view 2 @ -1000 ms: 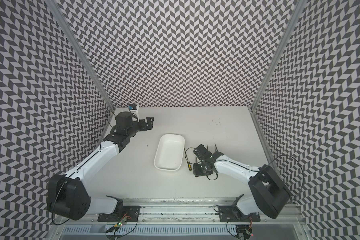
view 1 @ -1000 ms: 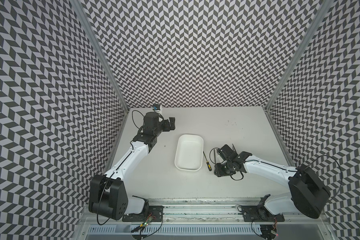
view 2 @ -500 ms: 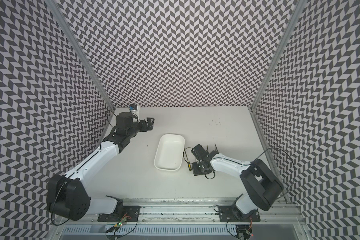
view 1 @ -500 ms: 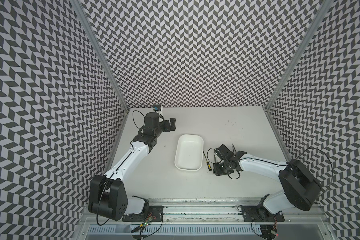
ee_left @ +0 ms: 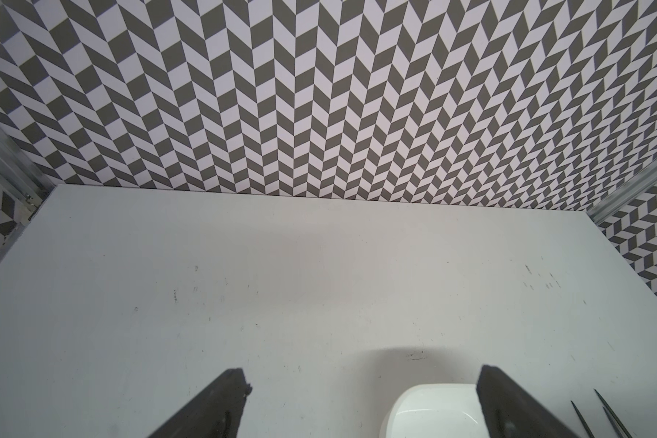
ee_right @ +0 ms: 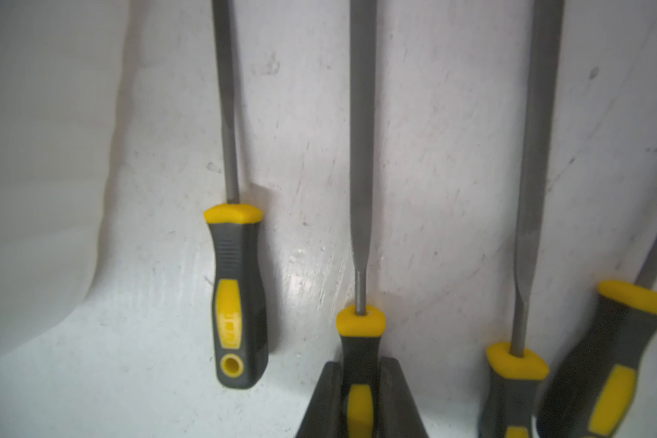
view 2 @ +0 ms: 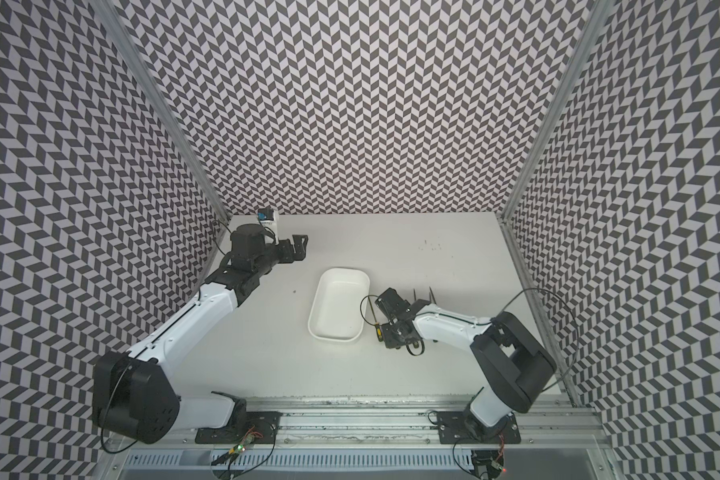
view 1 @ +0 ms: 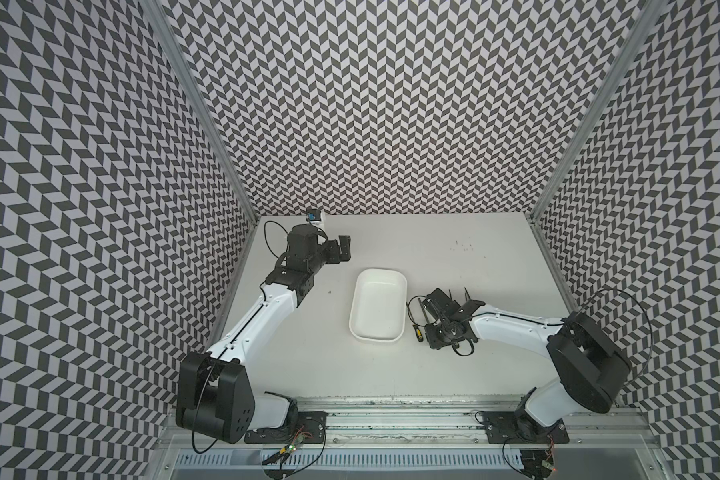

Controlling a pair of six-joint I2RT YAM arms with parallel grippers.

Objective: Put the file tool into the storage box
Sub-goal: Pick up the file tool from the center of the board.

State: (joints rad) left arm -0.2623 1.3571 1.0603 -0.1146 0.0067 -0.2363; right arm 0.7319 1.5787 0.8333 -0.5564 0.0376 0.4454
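right pincer (ee_right: 360,363) grips, it seems, the file tool (ee_right: 361,151) by its handle; left pincer (ee_left: 363,373) gapes wide, holding nothing.

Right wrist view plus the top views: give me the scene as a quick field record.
right hand: closed on the handle of the file tool
file tool lifted: not yet
other files: three, lying alongside it on the table
storage box: empty, beside the files
left hand: open, holding nothing, apart from the box
task status: file tool not yet in the box
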